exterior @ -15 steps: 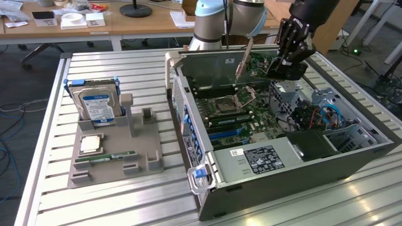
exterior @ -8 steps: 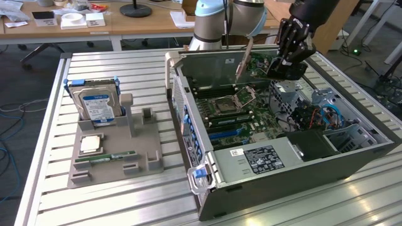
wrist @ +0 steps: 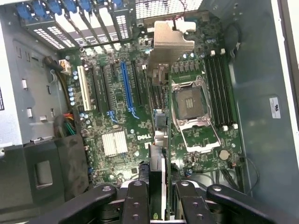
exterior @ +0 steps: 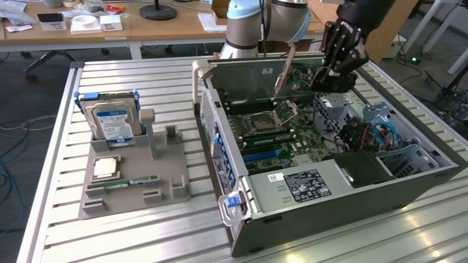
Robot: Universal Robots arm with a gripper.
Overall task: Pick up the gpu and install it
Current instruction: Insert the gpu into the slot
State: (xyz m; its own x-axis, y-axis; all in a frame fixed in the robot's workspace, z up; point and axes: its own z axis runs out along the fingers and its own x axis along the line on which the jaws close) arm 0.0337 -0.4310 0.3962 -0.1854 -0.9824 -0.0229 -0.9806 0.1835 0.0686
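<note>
– Green and thin, the gpu (exterior: 284,70) appears in the exterior view as a circuit board hanging inside the open computer case (exterior: 343,197), above the motherboard (exterior: 260,129). The gripper (exterior: 329,85) is clenched on it.
– So the pick-up is done?
– It looks so. On the surface (exterior: 131,235), the grey holder (exterior: 157,175) carries the hard drive (exterior: 113,118), a processor chip (exterior: 106,167) and the memory stick (exterior: 120,184). The card is well apart from that holder, over at the exterior view's right.
– And the wrist view?
– There the gpu (wrist: 158,163) runs edge-on out of the gripper (wrist: 161,193), with its metal bracket (wrist: 170,39) at the far end, near the case's rear slots. Beneath it lies the motherboard (wrist: 117,126). The card's line falls between the long blue slot (wrist: 126,88) and the processor socket (wrist: 191,107), touching neither as far as can be told.
– So installing is left?
– Judged from this, yes. The card is held over the board and is not seated in any slot.
</note>
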